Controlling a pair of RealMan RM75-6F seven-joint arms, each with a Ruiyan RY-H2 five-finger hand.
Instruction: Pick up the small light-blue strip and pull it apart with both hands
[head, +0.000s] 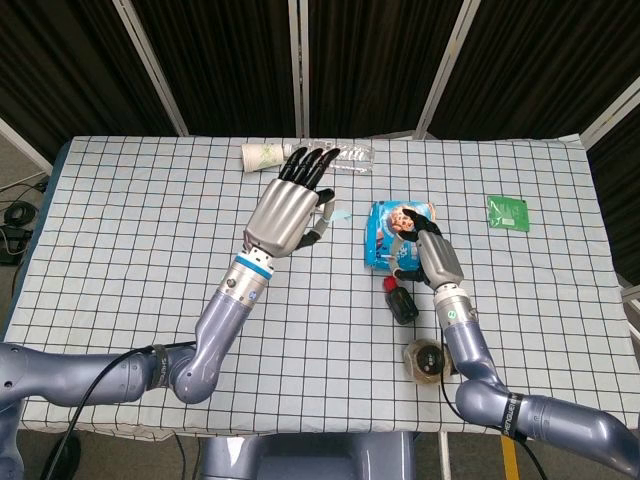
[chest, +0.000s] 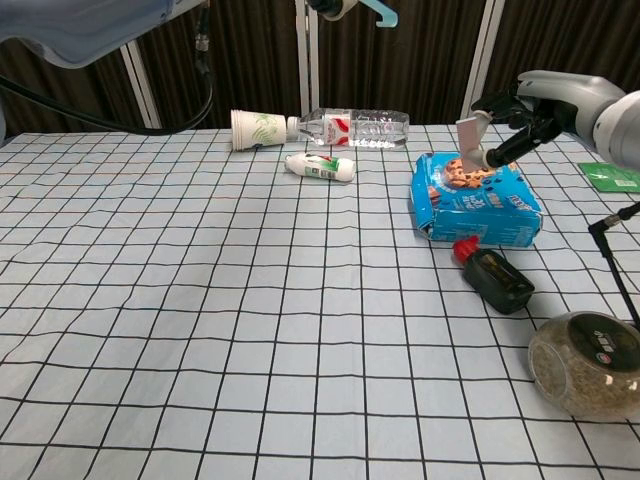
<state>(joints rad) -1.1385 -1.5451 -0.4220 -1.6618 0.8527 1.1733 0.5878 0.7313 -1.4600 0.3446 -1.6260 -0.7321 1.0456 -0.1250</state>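
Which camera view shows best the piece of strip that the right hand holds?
The chest view. There the pale piece of strip stands clear between the right hand's fingers, above the blue cookie box. In the head view the right hand covers it; only a small pale bit shows near the fingers.

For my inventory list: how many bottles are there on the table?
3. A clear water bottle lies at the far edge, a small white bottle lies just before it, and a dark red-capped bottle lies beside the cookie box.
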